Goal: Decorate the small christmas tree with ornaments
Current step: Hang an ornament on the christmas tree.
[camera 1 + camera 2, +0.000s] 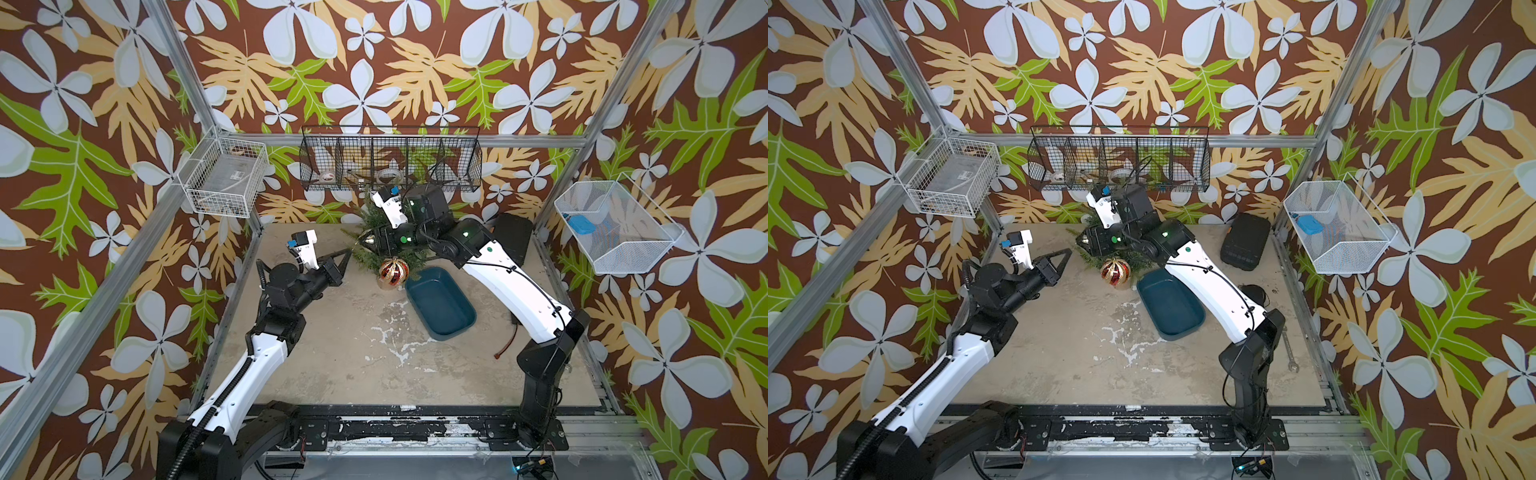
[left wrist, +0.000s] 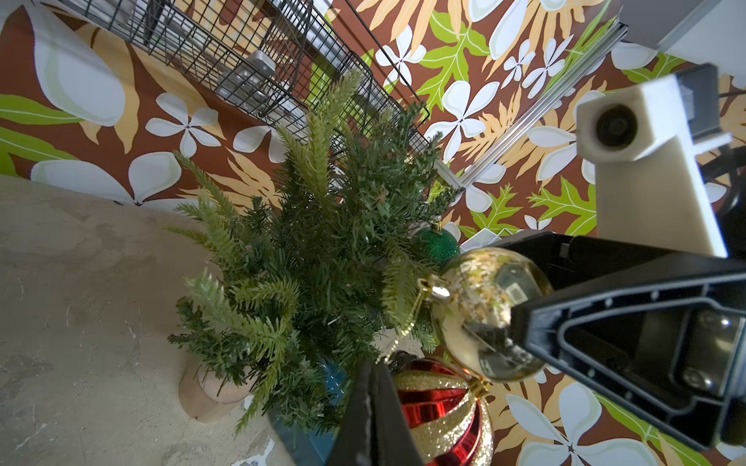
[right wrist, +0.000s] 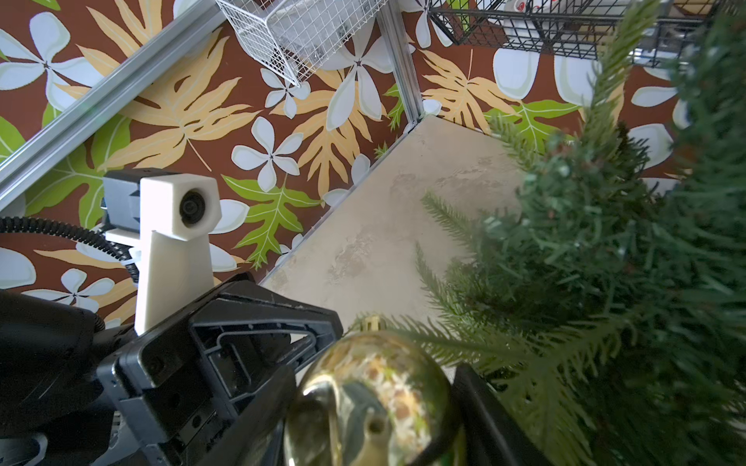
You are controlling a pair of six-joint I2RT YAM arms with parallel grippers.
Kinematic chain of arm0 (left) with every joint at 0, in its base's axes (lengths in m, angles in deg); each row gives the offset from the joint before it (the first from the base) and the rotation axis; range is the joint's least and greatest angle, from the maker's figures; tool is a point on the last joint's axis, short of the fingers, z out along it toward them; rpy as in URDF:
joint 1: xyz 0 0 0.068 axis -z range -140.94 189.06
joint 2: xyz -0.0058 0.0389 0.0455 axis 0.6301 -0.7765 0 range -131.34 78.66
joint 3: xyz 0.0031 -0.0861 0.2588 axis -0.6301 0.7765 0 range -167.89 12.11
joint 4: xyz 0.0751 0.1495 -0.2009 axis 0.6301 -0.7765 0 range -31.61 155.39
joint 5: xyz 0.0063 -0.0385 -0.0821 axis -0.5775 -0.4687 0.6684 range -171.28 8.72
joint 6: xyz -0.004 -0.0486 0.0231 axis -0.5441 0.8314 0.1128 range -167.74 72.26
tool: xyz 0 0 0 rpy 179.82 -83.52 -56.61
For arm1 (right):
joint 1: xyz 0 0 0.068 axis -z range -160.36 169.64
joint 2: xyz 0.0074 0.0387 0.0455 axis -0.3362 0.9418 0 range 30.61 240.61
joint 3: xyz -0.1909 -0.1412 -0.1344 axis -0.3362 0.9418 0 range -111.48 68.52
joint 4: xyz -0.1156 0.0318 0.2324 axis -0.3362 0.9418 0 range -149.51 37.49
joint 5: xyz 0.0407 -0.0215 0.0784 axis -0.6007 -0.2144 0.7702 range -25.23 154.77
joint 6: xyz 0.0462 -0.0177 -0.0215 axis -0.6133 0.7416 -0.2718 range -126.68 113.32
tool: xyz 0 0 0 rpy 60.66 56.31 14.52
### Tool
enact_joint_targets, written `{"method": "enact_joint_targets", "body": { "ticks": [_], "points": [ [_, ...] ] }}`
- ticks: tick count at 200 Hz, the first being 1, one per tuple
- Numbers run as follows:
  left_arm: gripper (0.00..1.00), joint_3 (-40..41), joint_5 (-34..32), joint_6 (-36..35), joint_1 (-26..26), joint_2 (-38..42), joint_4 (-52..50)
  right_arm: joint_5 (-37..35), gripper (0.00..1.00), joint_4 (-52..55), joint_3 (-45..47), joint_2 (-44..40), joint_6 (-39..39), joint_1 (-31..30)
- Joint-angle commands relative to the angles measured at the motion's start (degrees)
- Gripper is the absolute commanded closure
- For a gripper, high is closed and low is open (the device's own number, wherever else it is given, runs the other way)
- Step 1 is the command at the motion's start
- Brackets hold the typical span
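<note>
Well, scanning a top view from the left, I counted three baskets on the walls: a white wire basket [image 1: 224,178] at upper left, a black wire basket [image 1: 390,160] at upper centre and a white mesh basket [image 1: 615,226] at the right. Two grippers were in view. The left gripper [image 1: 347,251], left of centre, had its fingers pressed together on the gold ball's hanging string, with the tips close beside the branches. One small christmas tree [image 1: 368,214] stood upright in its tan pot [image 2: 210,397] just above the frame's centre, near the back wall.

I counted three ornaments. The striped ball [image 1: 393,272] sat low on the tree's near side, just beside the single blue tray [image 1: 440,305]; I could not tell whether it hung or rested. The green glitter ball [image 2: 438,244] hung among the branches in the left wrist view. The gold ball [image 2: 480,306] was clamped between the fingers of the right gripper [image 1: 370,241], against the foliage. One black case [image 1: 513,237] lay right of the tree, and one wrench [image 1: 1289,349] lay near the table's right edge.

The table [image 1: 332,357] was mottled beige with scuffed white patches. The wallpaper [image 1: 104,104] showed white flowers and green and tan leaves on brown.
</note>
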Motion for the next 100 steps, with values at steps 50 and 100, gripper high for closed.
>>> {"method": "enact_joint_targets", "body": {
  "ticks": [50, 100],
  "points": [
    [1.0, -0.33, 2.22, 0.39, -0.06, -0.48, 3.42, -0.5, 0.4, 0.45, 0.32, -0.09, 0.89, 0.0],
    [1.0, 0.39, 2.07, 1.08, -0.05, 0.22, 5.02, 0.39, 0.41, 0.53, 0.41, 0.08, 0.99, -0.35]
  ]
}}
